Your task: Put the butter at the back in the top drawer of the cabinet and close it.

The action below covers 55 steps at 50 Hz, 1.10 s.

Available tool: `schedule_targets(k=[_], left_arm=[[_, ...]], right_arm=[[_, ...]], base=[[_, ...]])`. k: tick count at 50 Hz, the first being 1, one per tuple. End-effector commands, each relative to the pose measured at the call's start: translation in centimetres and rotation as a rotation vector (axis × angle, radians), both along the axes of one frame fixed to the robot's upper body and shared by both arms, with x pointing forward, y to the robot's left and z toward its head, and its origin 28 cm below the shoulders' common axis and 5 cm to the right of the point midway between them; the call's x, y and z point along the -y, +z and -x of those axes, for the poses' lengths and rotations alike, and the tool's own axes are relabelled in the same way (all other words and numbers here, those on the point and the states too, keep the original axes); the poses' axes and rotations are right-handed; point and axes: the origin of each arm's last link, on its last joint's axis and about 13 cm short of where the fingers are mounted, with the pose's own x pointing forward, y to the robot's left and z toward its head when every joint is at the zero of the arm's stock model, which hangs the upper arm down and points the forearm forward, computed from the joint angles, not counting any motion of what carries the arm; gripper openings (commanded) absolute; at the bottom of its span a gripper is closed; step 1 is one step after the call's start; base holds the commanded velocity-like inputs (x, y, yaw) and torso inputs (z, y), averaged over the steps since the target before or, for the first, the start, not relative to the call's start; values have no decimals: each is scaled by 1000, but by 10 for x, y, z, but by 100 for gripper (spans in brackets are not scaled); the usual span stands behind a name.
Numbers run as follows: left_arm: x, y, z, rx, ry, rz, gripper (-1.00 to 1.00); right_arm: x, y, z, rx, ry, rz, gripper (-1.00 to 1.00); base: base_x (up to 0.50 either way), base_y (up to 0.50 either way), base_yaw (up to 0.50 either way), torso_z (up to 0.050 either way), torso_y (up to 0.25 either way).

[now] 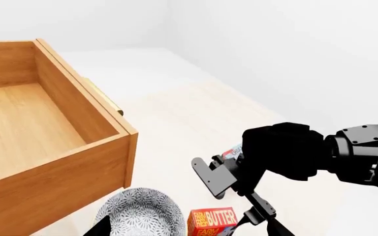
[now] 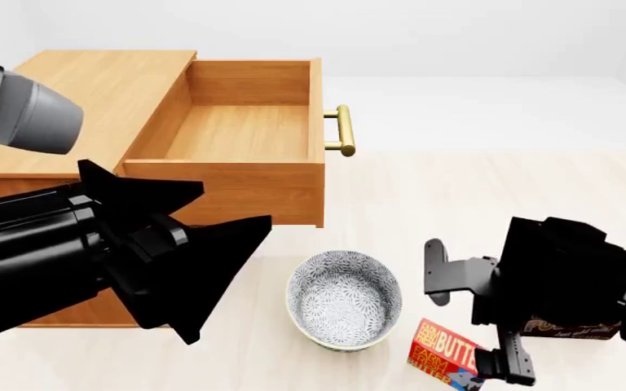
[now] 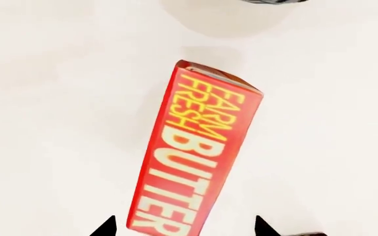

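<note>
Head view downward over cabinet (image 2: 85, 90), wrist views nearer — all share butter (image 2: 443, 352)

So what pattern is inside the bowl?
Fine grey-and-white speckles in the bowl; clearest in the head view.

the cabinet (image 2: 85, 90) stands at the far left of the head view, on the floor (image 2: 487, 187). its top drawer (image 2: 231, 130) is pulled out toward the right, its handle (image 2: 341, 130) on the right end. a bowl (image 2: 344, 301) sits on the floor in front of the drawer, nearer the robot. the butter (image 2: 443, 352) lies just right of the bowl, close beside it. a second box (image 2: 574, 330) lies right of the butter, largely hidden behind the right gripper (image 2: 476, 326), which hangs above the butter. the left gripper (image 2: 221, 269) sits left of the bowl, before the cabinet front.
</note>
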Motion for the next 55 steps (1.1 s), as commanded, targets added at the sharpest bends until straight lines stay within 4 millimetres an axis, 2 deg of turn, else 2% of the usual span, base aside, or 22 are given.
schedule_targets(k=[1, 55], left_arm=[[0, -1, 0, -3, 0, 0, 100], [-1, -5, -2, -21, 2, 2, 100]], right_arm=[[0, -4, 1, -17, 6, -21, 100], [13, -35, 6, -80, -49, -13, 100]], base=[[0, 0, 0, 0, 0], [0, 0, 0, 0, 0]])
